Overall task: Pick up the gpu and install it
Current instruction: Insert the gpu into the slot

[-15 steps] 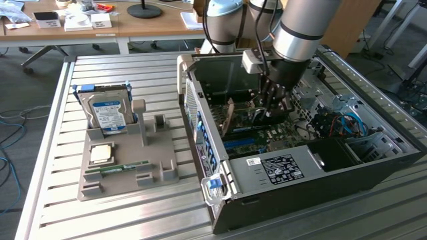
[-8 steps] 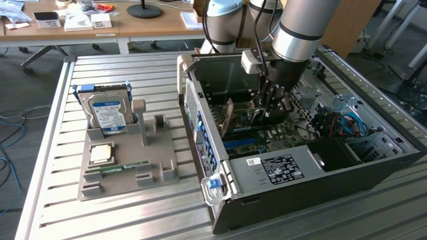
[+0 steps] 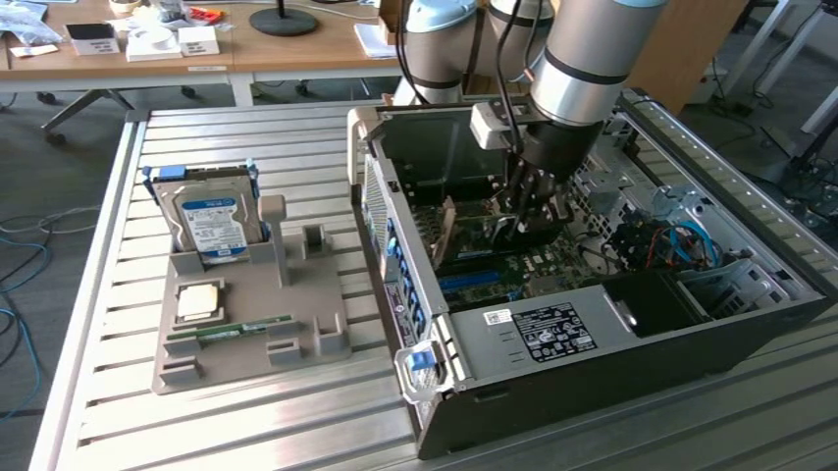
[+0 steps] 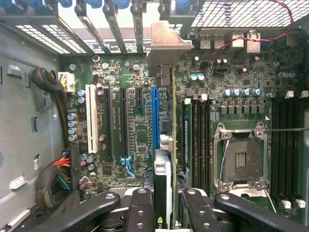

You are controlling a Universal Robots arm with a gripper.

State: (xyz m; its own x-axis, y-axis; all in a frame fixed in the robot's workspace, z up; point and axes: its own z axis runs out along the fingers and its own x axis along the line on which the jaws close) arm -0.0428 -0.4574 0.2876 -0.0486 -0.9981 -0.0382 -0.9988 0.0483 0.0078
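A grey slatted metal table (image 3: 262, 417) is standing in an office; on the exterior view's left a grey plastic holder (image 3: 314, 339) is carrying a blue-labelled silver hard drive (image 3: 214, 224) and a narrow green RAM stick (image 3: 242, 327); further right a silver robot arm (image 3: 583, 59) is reaching down into an open black computer case (image 3: 681, 343); its black gripper (image 4: 166, 198) is pinching the thin flat gpu (image 4: 162, 174) by its sides; the card is hanging edge-on over the green board (image 4: 140, 140), just beside the long blue slot (image 4: 155, 116).

A parts holder (image 3: 308, 339) sits on the surface (image 3: 262, 432) at the exterior view's left of the computer case (image 3: 629, 378), which contains the gpu (image 4: 163, 174).
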